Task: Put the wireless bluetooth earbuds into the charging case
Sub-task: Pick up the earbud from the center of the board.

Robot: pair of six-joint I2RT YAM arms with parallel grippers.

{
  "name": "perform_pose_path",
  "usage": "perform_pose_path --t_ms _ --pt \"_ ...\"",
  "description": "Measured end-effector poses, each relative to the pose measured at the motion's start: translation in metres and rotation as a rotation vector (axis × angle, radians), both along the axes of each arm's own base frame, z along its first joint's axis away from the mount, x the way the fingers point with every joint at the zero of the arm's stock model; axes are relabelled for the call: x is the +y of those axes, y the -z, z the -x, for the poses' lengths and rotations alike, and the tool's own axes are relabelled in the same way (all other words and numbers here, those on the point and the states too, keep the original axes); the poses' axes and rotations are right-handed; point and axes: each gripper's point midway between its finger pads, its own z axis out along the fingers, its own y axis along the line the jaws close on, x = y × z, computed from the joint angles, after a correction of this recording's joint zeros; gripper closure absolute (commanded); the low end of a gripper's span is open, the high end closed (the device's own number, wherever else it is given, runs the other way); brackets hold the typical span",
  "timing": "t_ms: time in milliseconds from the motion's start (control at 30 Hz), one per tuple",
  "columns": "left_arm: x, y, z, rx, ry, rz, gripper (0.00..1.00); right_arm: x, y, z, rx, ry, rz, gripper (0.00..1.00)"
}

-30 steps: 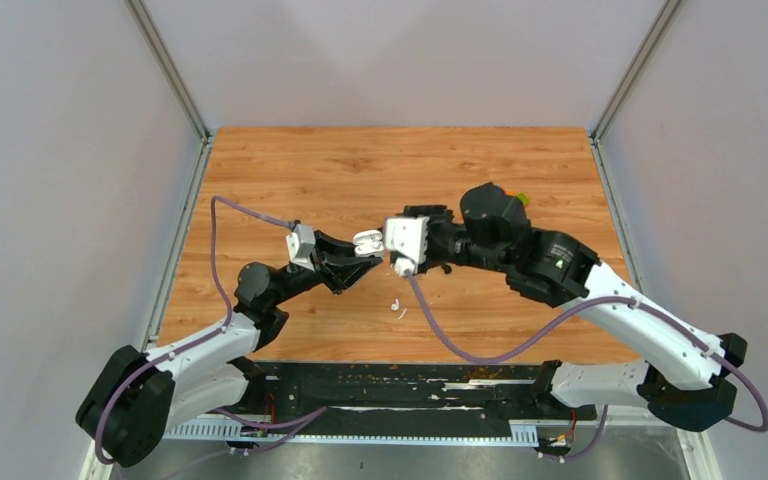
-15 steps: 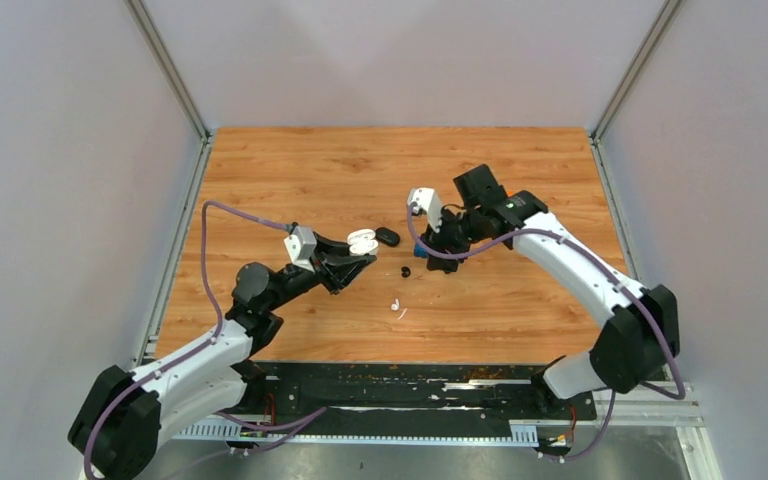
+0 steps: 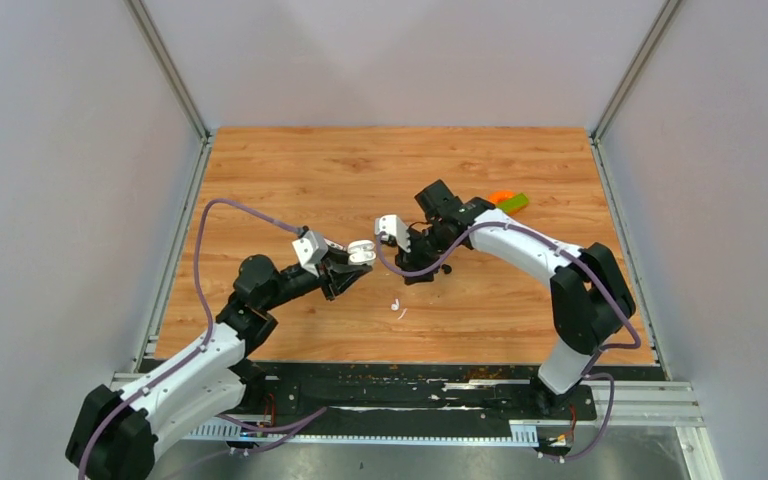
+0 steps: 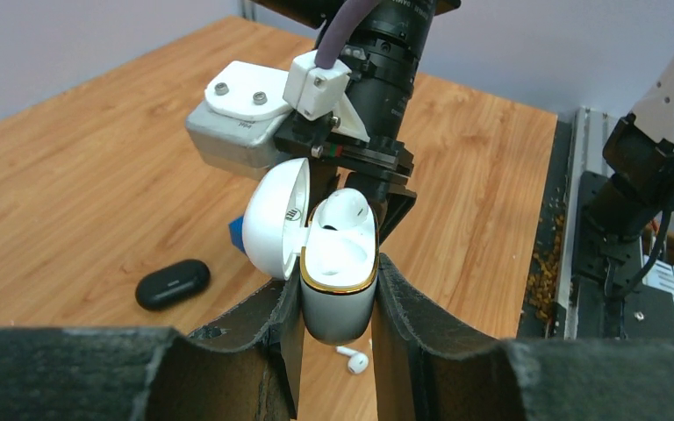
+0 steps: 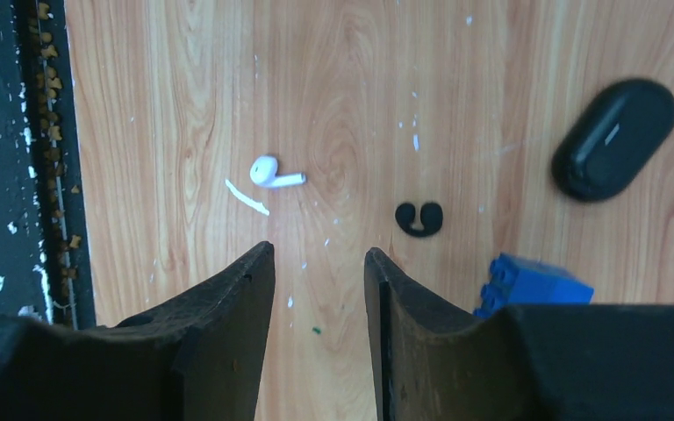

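Charging case clamped (no earbud inside).

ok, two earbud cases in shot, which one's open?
The white charging case held in the left gripper: its lid is flipped back and no earbud sits inside. The black case lies shut on the table.

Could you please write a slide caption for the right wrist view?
Open right gripper hovers over a white earbud, black earbud, black case and blue block.

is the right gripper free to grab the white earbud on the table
Probably yes: the right gripper is open and empty, and the white earbud lies bare on the table ahead of it.
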Motion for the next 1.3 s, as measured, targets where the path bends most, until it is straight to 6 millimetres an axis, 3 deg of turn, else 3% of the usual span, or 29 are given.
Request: perform_pose_path --t_ms 233,367,567,1033,1300 --pt "-0.003 0.027 -0.015 0.113 0.017 -0.03 1.0 0.022 0.025 -0.009 -0.019 -0.037 -0.003 0.59" --pt "0.006 0.022 -0.02 0.129 -0.011 0.031 1.0 0.032 0.045 -0.015 -0.004 -0.053 0.014 0.59" --pt "0.012 0.002 -0.007 0.07 0.001 0.08 1.0 0.042 0.065 -0.009 0.017 -0.093 0.035 0.58" --pt "0.013 0.007 -0.005 0.089 -0.001 0.07 1.0 0.048 0.072 -0.005 0.024 -0.14 0.035 0.58" --pt "0.013 0.003 -0.005 0.071 0.002 0.077 1.0 0.047 0.046 0.01 0.129 -0.161 -0.025 0.57"
